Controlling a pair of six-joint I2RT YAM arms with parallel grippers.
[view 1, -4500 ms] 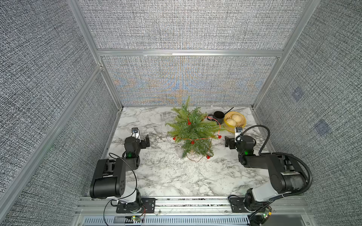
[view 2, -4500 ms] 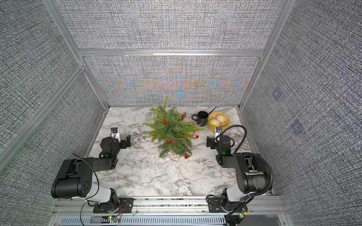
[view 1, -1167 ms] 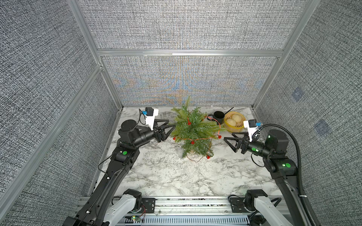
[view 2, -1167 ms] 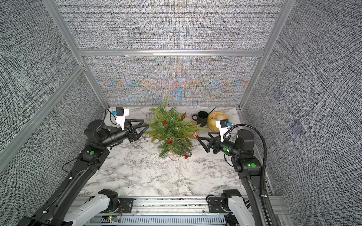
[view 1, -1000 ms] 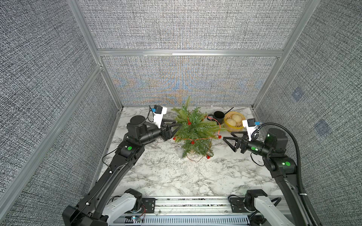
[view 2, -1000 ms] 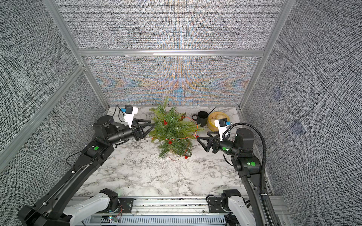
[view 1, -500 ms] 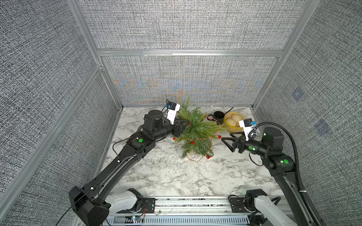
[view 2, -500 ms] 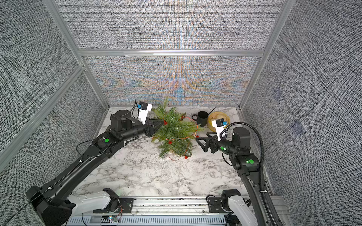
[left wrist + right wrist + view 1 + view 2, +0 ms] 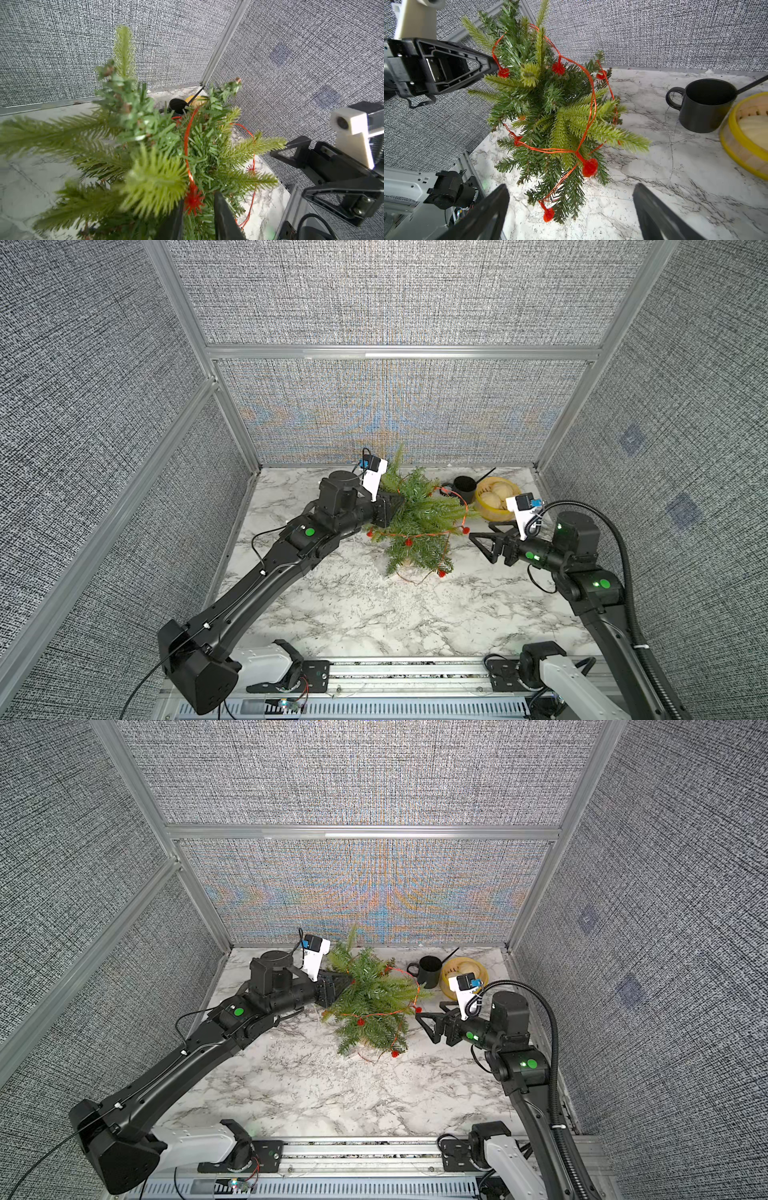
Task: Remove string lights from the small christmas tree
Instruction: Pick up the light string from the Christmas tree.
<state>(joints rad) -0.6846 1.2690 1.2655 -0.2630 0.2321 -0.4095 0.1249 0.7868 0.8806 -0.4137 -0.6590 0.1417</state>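
Inspecting the small christmas tree [image 9: 419,514], we find it upright toward the rear of the worktop [image 9: 353,605]. A black mug [image 9: 704,108] and a yellow-rimmed basket [image 9: 741,154] stand near it on the right arm's side. The string lights [image 9: 589,167] are wound on the tree: the red-orange wire loops from near the crown down through the branches to the foot, where a loop trails on the worktop. We cannot find the string's end in any view.

Left jaws: pushed into the upper foliage and drawn in close about one red bulb [image 9: 193,202] and its wire. We judge them to be still closing on the string there, not yet gripping it, probably with some needles caught in. Right jaws: spread wide and empty, level with the middle branches, near the tree but apart from it.

Handling, in our judgement:
- **Wire:** it is thin, light and springy, keeps its loops and will snag on needle tips. A hard pull could kink it or tear off a bulb.
- **Tree:** it looks light and top-heavy, so a sideways pull may tip it or drag it toward the mug.
- **Where to hold:** the bulbs give the surest hold, since bare wire would slip between the jaws.

We advise lifting the loops up and over the crown while the free jaws steady the trunk.
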